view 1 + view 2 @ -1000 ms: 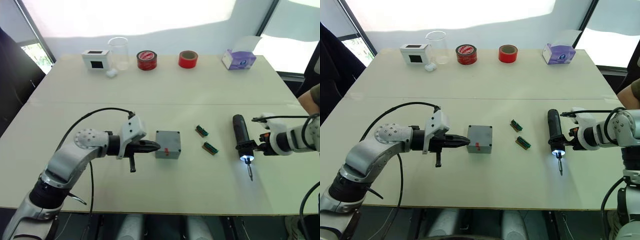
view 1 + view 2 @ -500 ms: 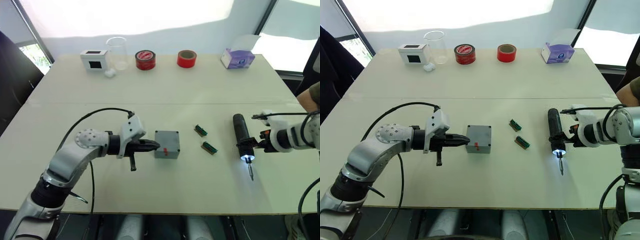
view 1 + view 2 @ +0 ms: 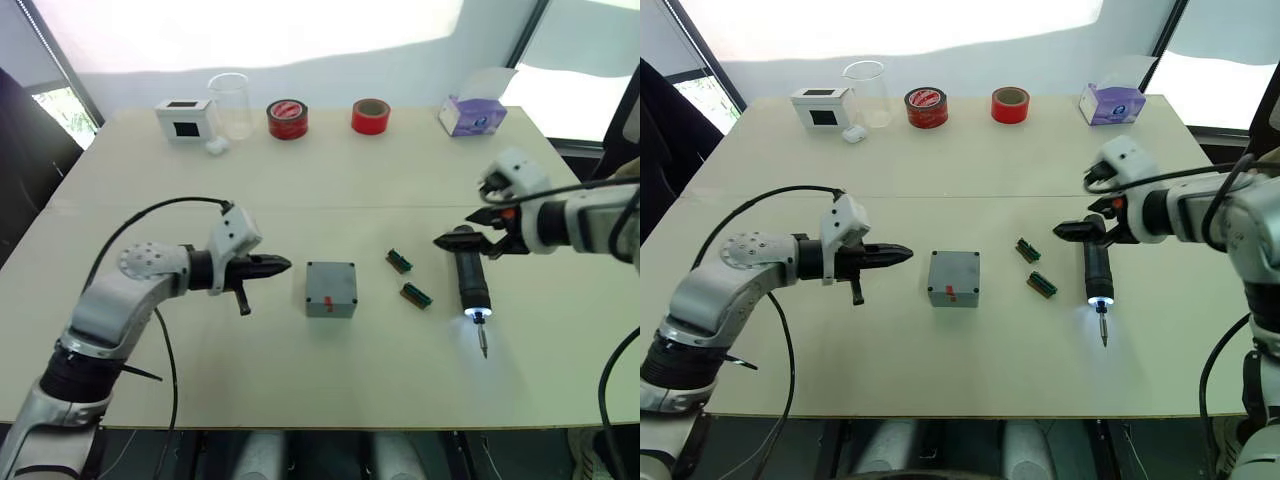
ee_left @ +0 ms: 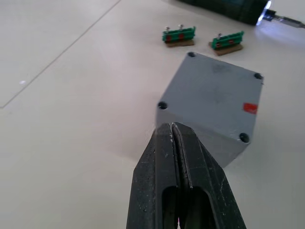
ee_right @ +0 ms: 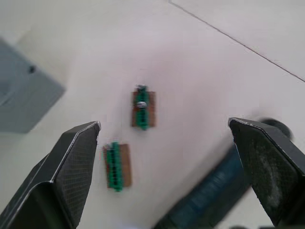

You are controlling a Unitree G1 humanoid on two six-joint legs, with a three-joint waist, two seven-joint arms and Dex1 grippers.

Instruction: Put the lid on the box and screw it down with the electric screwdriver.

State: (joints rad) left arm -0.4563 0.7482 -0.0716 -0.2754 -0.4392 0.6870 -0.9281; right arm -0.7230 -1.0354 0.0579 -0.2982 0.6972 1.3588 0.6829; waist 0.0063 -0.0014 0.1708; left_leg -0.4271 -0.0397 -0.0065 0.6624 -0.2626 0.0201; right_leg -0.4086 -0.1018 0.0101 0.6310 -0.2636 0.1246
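**Operator:** Box (image 3: pixel 331 289), item one: small square grey cast-look housing, red mark on its near side, standing mid-table with the shallow grey lid (image 4: pixel 214 98) seated on top, four corner screw holes showing. Item two: electric screwdriver (image 3: pixel 468 280), long black pen-shaped tool, tip lamp lit, thin bit pointing toward me, lying flat on the cream table (image 3: pixel 330 190) to the right of the box.

**Checker:** Grippers?

**Operator:** Left gripper (image 3: pixel 280 265): black fingers pressed together, nothing between them, hovering just left of the box, not touching. Right gripper (image 3: pixel 470 238): fingers spread wide, poised above the driver's rear end, holding nothing.

**Checker:** Other stock?

**Operator:** Two small green terminal pieces (image 3: pixel 409 278) between box and driver. Along the far edge: white box with black window (image 3: pixel 182 119), clear beaker (image 3: pixel 231 104), two red tape rolls (image 3: pixel 329 117), purple tissue box (image 3: pixel 475 115).

**Checker:** Step in hand?

**Operator:** I judge the lid placed; lifting the empty right gripper away from the driver is the current step. Next I'd move the right gripper to the right side of the box, leaving the driver on the table. The left could steady the box.
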